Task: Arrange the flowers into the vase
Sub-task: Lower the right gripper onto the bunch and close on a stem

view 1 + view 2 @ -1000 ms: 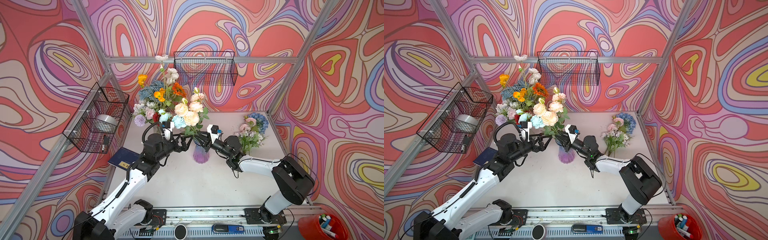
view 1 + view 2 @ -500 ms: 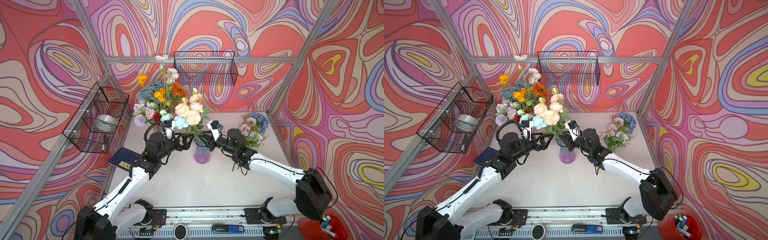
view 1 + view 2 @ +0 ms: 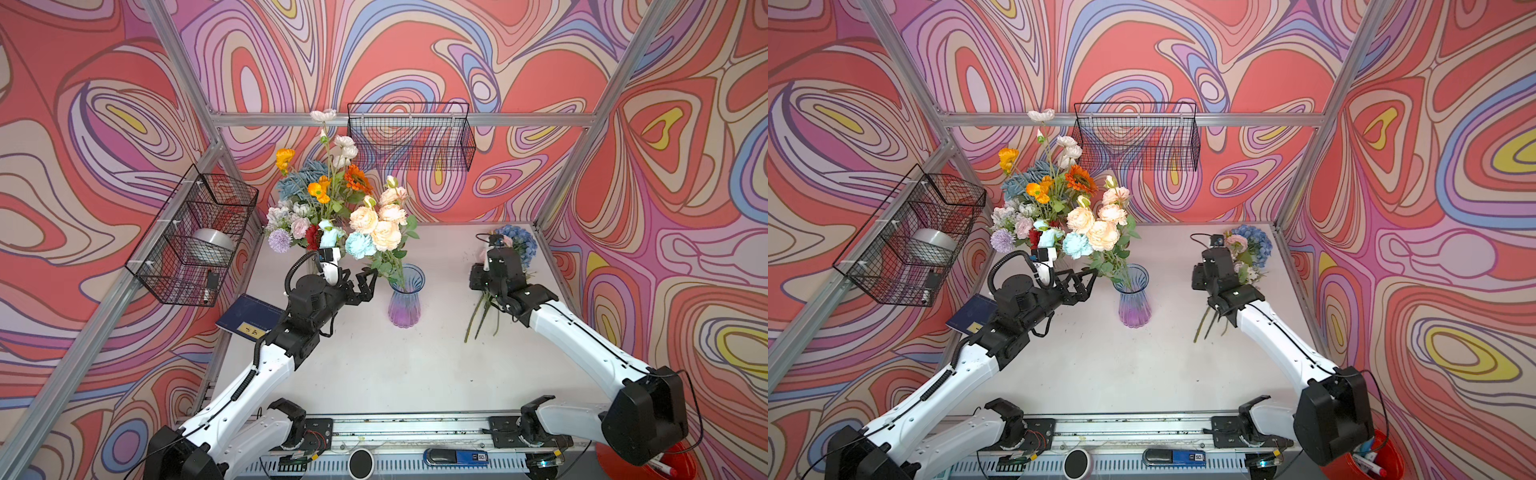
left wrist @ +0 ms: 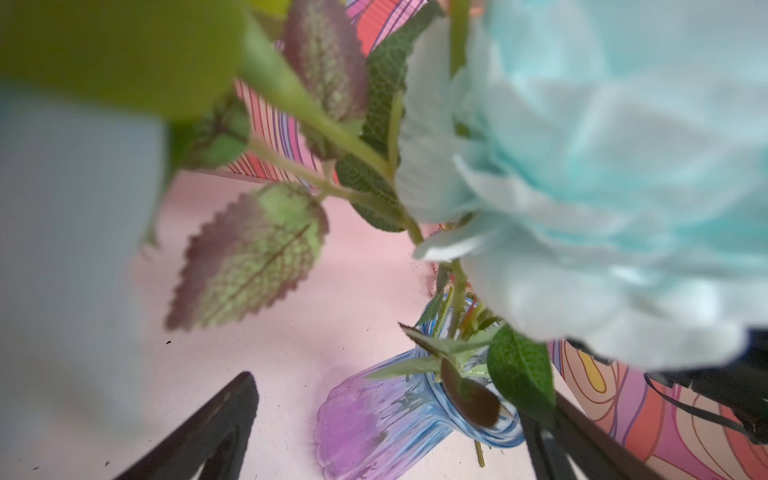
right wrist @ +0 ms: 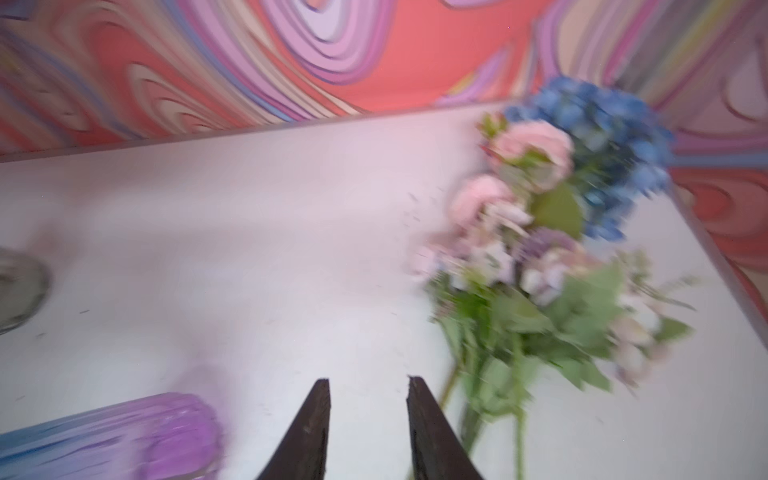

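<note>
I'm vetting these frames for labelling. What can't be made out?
- Loose flowers: motion-blurred in the right wrist view; the right arm covers their middle in both top views.
- Right end effector: only its tips show there; the arm hides it in both top views.
- Vase mouth: leaves and an unfocused pale blue bloom cover it in the left wrist view.

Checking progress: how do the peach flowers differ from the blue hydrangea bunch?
The peach flowers stand with stems in the vase; the hydrangea bunch lies flat on the table. The peach flowers are beside the left claw, the hydrangea bunch beside the right claw. Both have green stems.
</note>
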Robot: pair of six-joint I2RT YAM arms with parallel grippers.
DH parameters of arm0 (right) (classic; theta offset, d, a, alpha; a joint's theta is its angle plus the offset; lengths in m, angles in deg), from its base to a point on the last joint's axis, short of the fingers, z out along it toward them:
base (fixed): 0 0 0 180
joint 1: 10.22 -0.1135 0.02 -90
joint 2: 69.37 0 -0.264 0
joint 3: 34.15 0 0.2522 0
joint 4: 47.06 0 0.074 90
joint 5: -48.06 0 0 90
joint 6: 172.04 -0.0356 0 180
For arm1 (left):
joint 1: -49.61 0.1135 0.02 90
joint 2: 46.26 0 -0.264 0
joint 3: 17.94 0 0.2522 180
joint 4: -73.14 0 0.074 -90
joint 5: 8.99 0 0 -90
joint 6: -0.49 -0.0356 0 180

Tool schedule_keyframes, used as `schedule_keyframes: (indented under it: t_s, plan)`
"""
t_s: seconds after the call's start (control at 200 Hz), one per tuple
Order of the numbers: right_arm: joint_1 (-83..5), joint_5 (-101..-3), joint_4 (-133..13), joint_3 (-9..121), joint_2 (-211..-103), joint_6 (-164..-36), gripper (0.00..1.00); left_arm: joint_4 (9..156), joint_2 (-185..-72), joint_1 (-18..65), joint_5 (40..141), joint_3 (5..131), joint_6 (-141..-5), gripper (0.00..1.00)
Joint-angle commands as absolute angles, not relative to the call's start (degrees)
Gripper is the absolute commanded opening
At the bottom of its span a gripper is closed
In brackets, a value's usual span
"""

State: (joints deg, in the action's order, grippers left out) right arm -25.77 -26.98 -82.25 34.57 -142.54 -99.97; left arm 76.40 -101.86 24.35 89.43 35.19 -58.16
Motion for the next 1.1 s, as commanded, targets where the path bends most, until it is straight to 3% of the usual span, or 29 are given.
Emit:
schedule_keyframes:
  t_s: [0.0, 0.21, 0.511, 0.736, 0.886, 1.092]
  plan:
    - [-20.13, -26.95, -90.37, 32.64, -143.1, -103.23, 0.34, 77.21, -100.42, 23.77, 86.78, 34.03, -56.58, 1.0]
    - [-10.91, -36.95, -94.83, 34.98, -148.53, -99.65, 0.34, 78.2, -100.2, 22.42, 87.16, 33.26, -55.69, 1.0]
    - [-10.04, -43.4, -90.94, 32.38, -155.97, -100.82, 0.31, 76.3, -101.71, 20.59, 86.66, 33.26, -55.34, 1.0]
    - [-10.04, -43.36, -88.59, 31.53, -158.74, -102.25, 0.17, 73.86, -103.1, 20.16, 86.94, 33.35, -54.72, 1.0]
    - [-10.03, -42.92, -88.4, 31.47, -158.5, -102.17, 0.0, 73.32, -103.22, 19.99, 86.69, 33.37, -54.78, 1.0]
    - [-10.02, -40.92, -87.7, 31.47, -155.32, -101.63, 0.0, 73.11, -103.54, 19.87, 86.49, 33.63, -55.03, 1.0]
